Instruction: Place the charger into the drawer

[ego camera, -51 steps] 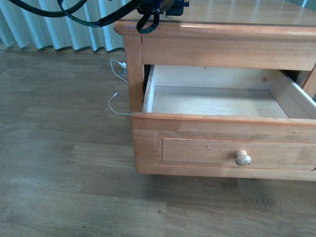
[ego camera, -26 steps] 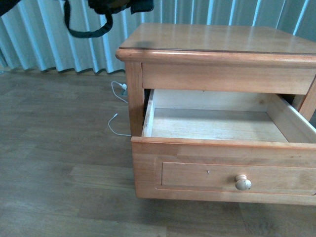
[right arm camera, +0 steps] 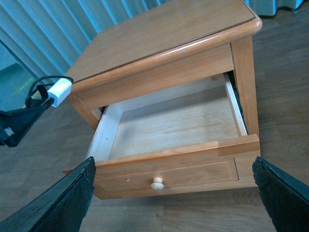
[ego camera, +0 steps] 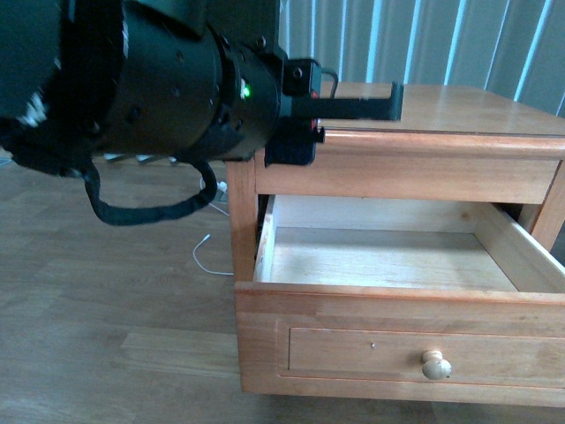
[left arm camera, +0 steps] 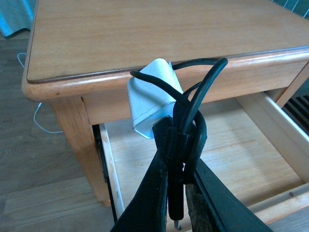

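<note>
Since half a second ago your left arm [ego camera: 159, 88] has swung down into the front view. It fills the space left of and above the drawer [ego camera: 397, 300], where before only a strap showed at the top edge. The arm reaches across toward the drawer with its wrist roughly level and its fingers pointing right.

A thin white cable [ego camera: 205, 256] lies on the floor left of the drawer. Your left gripper [left arm camera: 176, 140] is clamped on the charger [left arm camera: 150, 99], pinching the black cable loops, and the white block sticks out tilted past the fingertips. You're holding the charger above the drawer's left end, about level with the front lip of the tabletop [left arm camera: 145, 34], and not inside the drawer.

The drawer is pulled out with its pale inside showing, and the knob [ego camera: 435, 364] sits at about the middle of its front. Your right gripper [right arm camera: 174, 162] hangs high in front of the drawer, looking down on it, with its fingers spread wide apart.
</note>
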Controlling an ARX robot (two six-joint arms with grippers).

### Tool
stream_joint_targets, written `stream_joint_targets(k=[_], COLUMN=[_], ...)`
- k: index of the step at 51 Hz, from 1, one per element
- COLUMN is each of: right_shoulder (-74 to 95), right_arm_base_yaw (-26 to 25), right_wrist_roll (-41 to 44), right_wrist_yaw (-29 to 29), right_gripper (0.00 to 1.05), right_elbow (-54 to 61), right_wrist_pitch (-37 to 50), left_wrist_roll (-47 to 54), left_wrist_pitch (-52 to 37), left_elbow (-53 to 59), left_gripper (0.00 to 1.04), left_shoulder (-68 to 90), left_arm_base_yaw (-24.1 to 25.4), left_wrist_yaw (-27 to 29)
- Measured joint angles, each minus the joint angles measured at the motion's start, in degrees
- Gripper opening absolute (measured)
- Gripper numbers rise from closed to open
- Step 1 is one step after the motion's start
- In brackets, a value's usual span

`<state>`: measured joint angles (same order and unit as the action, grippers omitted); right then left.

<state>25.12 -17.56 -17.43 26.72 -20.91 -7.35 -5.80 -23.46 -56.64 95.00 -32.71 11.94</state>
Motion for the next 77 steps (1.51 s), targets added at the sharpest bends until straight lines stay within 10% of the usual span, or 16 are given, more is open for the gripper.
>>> stream_joint_targets(k=[63, 77], right_shoulder=[0.0, 0.0], right_arm_base_yaw=[0.0, 0.0], right_wrist_roll=[0.0, 0.0], right_wrist_yaw=[0.0, 0.0], right_gripper=[0.97, 0.97], right_elbow=[0.0, 0.0], right_wrist_pitch=[0.0, 0.0], left_wrist_roll=[-1.4, -3.5], left_wrist_pitch=[11.0, 9.9], left_elbow=[-27.7, -28.2], left_gripper=[0.09, 0.60], left_shoulder=[33.8, 33.9], left_arm_base_yaw=[-2.6, -2.6], left_wrist_yaw=[0.8, 2.0])
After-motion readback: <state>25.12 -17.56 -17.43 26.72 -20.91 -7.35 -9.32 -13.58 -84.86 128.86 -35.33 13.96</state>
